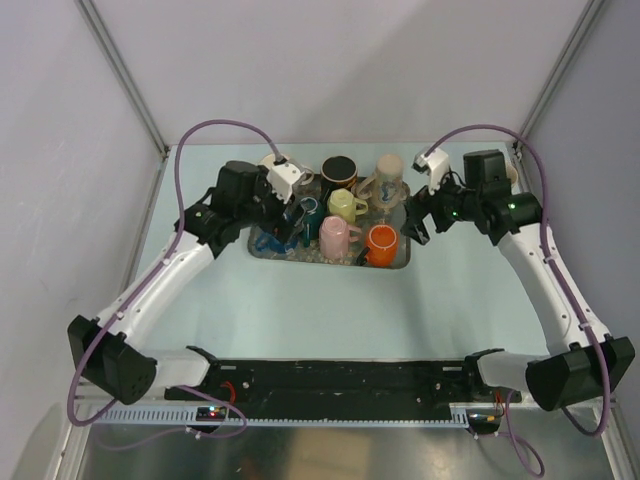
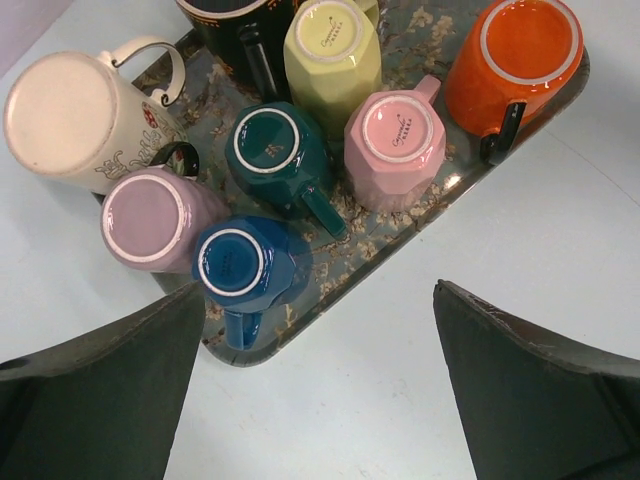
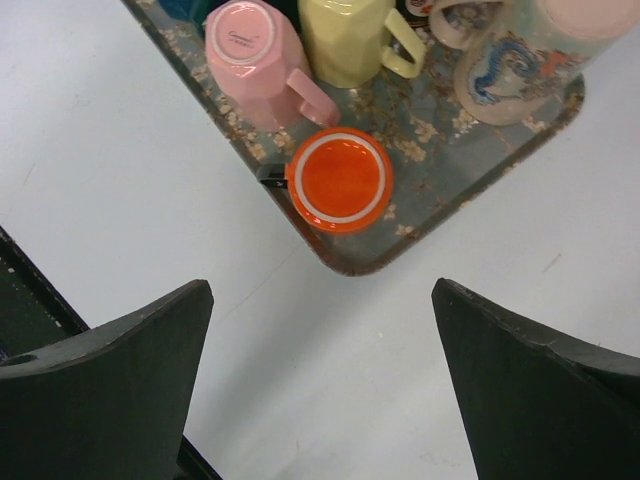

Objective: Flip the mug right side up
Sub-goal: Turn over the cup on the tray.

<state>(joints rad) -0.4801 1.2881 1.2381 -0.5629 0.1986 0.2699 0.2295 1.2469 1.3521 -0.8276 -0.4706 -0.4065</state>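
While both arms reach forward over the white table, most of the mugs stand together on a dark tray with a flower pattern, at the far middle of the table. Seen from the left wrist, most of them are bottom up: the blue mug at the near edge of the tray, the lilac mug just beside it, the dark green mug behind them, the pink mug, the yellow mug and the big cream mug at the end of the tray. The orange mug stands at the other end, and it also seems to show its base with a pale ring, though this is not fully sure. The left gripper hangs above the near left part of the tray, over the blue mug; its jaws stand wide apart and hold nothing. The right gripper hangs above the bare table just beside the right near corner of the tray, with the orange mug close in front of it; its jaws are wide as well and nothing is between them. Neither gripper touches any mug. A large patterned mug stands behind the orange one.
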